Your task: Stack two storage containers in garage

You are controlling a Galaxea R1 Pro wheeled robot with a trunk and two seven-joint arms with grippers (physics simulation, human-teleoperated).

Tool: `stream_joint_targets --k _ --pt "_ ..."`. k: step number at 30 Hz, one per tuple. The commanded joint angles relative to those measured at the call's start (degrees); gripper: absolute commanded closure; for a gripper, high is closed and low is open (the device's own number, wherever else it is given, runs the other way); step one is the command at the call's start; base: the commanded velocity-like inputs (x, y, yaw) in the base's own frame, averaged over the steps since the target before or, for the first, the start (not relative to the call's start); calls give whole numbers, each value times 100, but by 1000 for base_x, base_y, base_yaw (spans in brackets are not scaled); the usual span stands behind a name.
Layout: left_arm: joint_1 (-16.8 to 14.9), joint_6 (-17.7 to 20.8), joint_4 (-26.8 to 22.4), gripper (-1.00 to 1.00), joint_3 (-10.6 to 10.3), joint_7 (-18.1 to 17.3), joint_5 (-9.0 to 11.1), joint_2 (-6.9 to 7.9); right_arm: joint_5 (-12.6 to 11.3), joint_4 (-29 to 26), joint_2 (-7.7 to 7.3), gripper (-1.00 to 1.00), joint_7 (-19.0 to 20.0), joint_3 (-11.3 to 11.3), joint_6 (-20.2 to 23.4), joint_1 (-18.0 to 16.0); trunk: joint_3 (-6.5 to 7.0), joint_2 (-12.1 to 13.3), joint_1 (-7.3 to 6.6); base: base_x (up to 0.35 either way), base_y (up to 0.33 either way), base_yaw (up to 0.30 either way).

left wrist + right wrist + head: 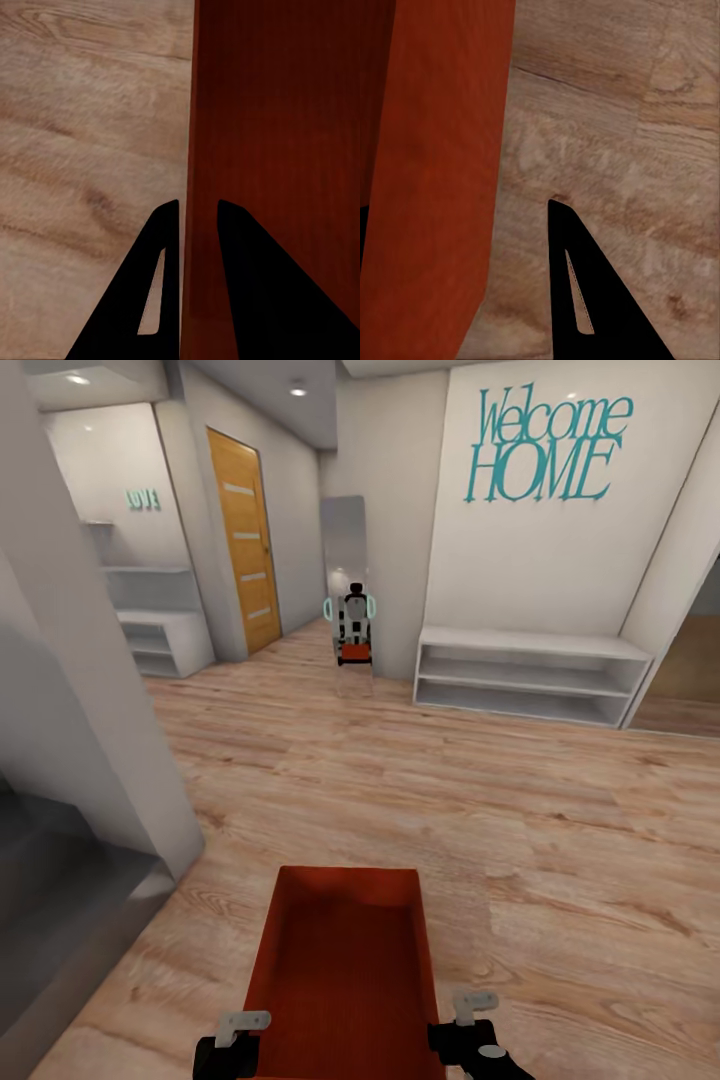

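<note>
A: What's the surface & room?

B: Light wood-plank floor runs fwd from both end effectors through a hallway w/ pale walls. Ahead of them on the far wall, teal "Welcome HOME" lettering, w/ a low white shelf unit under it. Ahead and off to the left arm's side, an orange-wood door and a small teal "LOVE" sign. Straight ahead, a tall mirror shows the robot's reflection carrying something orange-red.

A: Where's the container rel. to the end effectors?

B: The orange-red storage container sits between them, stretching fwd from both, above the planks. Left end effector is at its near left wall, right end effector at its near right wall. In the left wrist view the left end effector straddles the wall: one finger each side, narrow gap, wall in it, so it's clamped on the container. In the right wrist view one finger is outside the wall over the floor, the other mostly hidden behind the wall; doesn't look gripped, jaws wide apart.

A: Counts?

B: 1 container, 2 end effectors, 1 door, 1 mirror, 2 wall signs. A 2nd white shelf unit stands ahead on the left arm's side, so 2 units.
</note>
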Motion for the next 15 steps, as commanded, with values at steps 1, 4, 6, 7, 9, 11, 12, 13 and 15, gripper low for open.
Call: stream_joint_targets --k 1,4,6,7,9,11,12,13,15 --pt "-4 -22 -1 100 44 89 2 4 23 8 -3 100 -60 28 -12 -4 -5 -2 3 344 0 0" --pt "-4 -22 -1 100 44 89 2 4 21 8 -3 100 -60 28 -12 -4 -10 -2 3 344 0 61" --pt "-4 -22 -1 100 44 89 2 4 21 8 -3 100 -60 30 -12 -4 -17 -2 3 344 0 164" --pt "-4 -22 -1 100 44 89 2 4 21 8 -3 100 -60 31 -12 -4 -21 -2 3 344 0 193" --pt "-4 -22 -1 100 44 89 2 4 22 8 -3 100 -60 28 -12 -4 -29 -2 3 344 0 142" --pt "-5 -22 -1 100 44 89 2 4 25 8 -3 100 -60 30 -12 -4 -32 -2 3 344 0 61" --pt "-5 -22 -1 100 44 89 2 4 26 8 -3 100 -60 30 -12 -4 -33 -2 3 344 0 33" --pt "-5 -22 -1 100 44 89 2 4 25 8 -3 100 -60 31 -12 -4 -34 -2 3 344 0 27" --pt "-6 -22 -1 100 44 89 2 4 24 8 -3 100 -60 30 -12 -4 -34 -2 3 344 0 15"
